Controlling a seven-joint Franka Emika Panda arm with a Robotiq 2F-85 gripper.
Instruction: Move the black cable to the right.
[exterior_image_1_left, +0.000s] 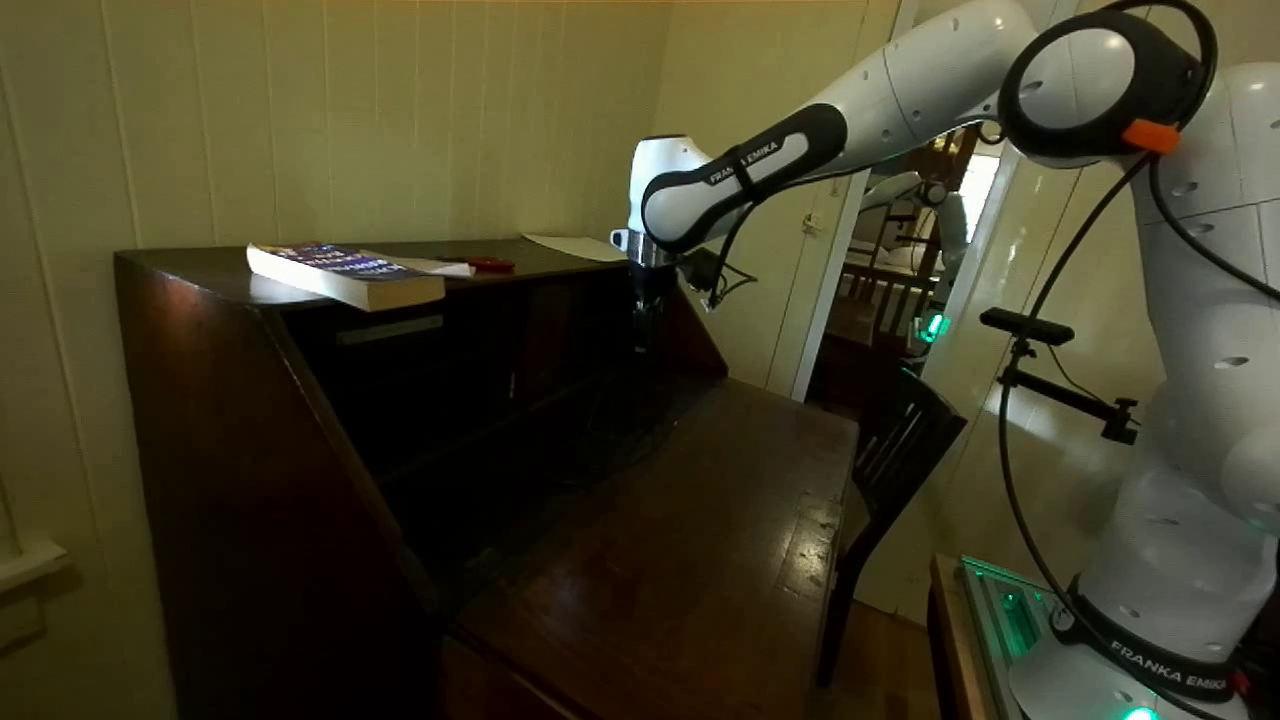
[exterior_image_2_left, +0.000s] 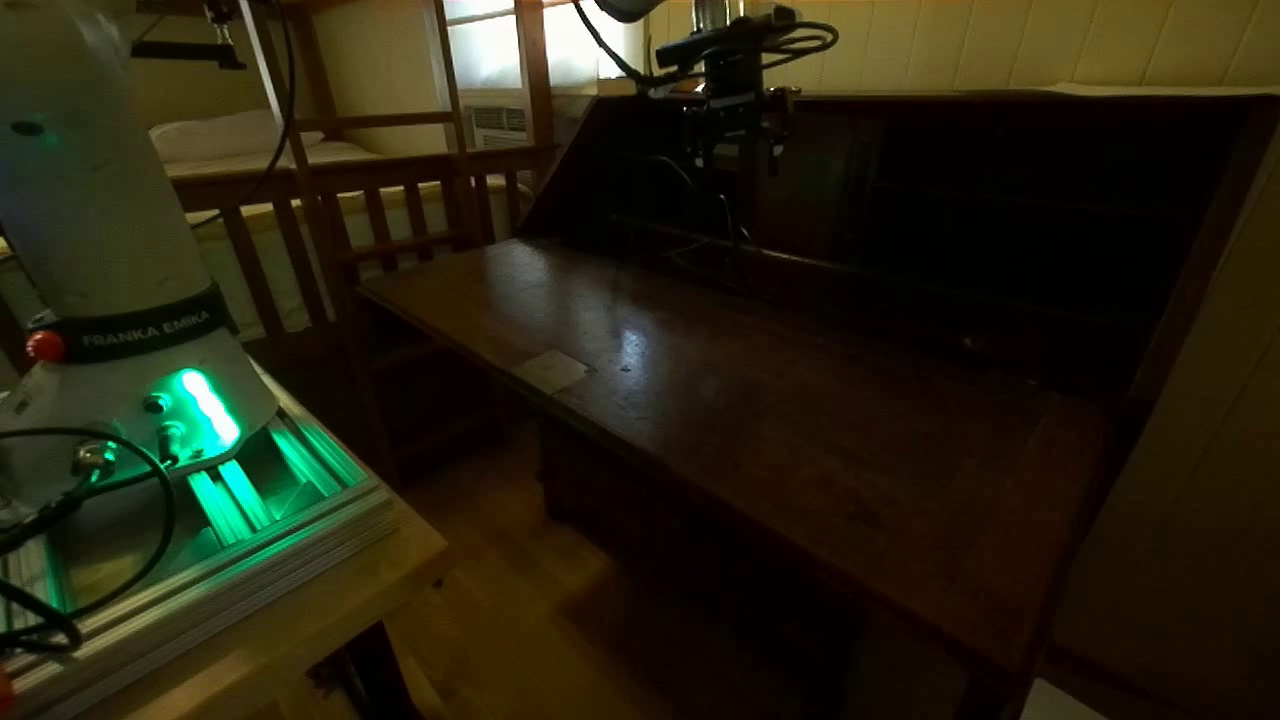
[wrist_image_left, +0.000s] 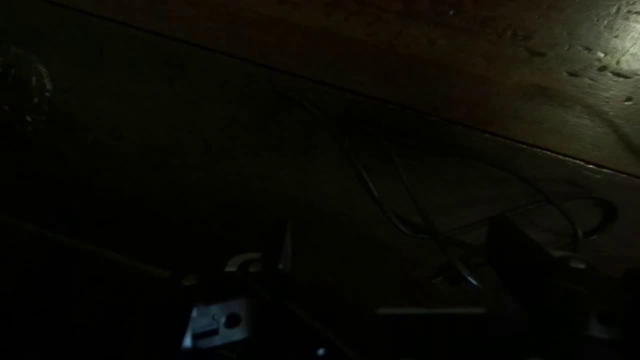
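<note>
The black cable (wrist_image_left: 373, 189) lies in loose loops on the dark rear strip of the desk surface in the wrist view, hard to make out in the gloom. A bright piece of it shows between the fingers, closer to the finger on the right. In an exterior view, thin curves of the cable (exterior_image_2_left: 728, 212) show below the hand. My gripper (wrist_image_left: 390, 225) stands open, its fingers wide apart, and nothing is gripped. It points down over the back of the desk in both exterior views, as a dark gripper (exterior_image_1_left: 645, 340) in front of the shelves.
The brown wooden desk (exterior_image_1_left: 690, 540) has dark compartments behind and a sloping side wall at each end. On its upper shelf lie a thick book (exterior_image_1_left: 345, 276), a red item (exterior_image_1_left: 490, 264) and a paper sheet (exterior_image_1_left: 575, 246). A dark chair (exterior_image_1_left: 905, 450) stands beside it.
</note>
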